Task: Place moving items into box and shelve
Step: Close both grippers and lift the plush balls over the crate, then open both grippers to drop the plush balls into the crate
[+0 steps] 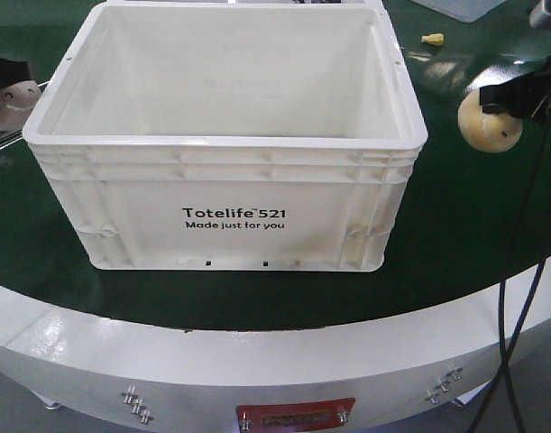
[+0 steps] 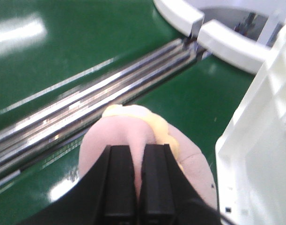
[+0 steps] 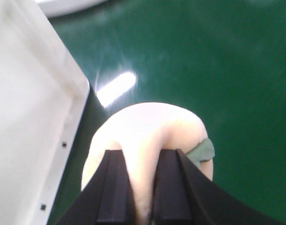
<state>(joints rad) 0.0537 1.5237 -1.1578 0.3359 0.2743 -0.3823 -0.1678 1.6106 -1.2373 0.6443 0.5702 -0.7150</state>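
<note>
The box (image 1: pixel 230 171), a large white crate with a ribbed rim and the black print "Totelife 521 Made just for you", is stood upright and open-topped on the green bench (image 1: pixel 455 234), at the middle of the front-facing view with its printed wall turned to the camera.

To the left of the box, the left hand (image 2: pixel 138 150) is seen in its wrist view. Its two black fingers are drawn in to a narrow gap and are clamped on a pink soft item (image 2: pixel 119 131), on which a yellow part (image 2: pixel 164 133) is visible. Beyond this item, a metal rail (image 2: pixel 86 110) is run diagonally across the green surface. A white wall of the box is seen near the item, at the right edge of that view.

To the right of the box, the right hand (image 3: pixel 142 154) is likewise nearly closed, and a cream round item (image 3: pixel 147 122) is pinched between its fingers; a green patch (image 3: pixel 202 151) is shown at the item's side. The item is held just beside the box's right wall. Both items are held clear of the bench.

A small yellow piece (image 1: pixel 432 39) is laid on the bench behind the box's right rear corner. A black cable (image 1: pixel 518 298) is hung down at the far right.
</note>
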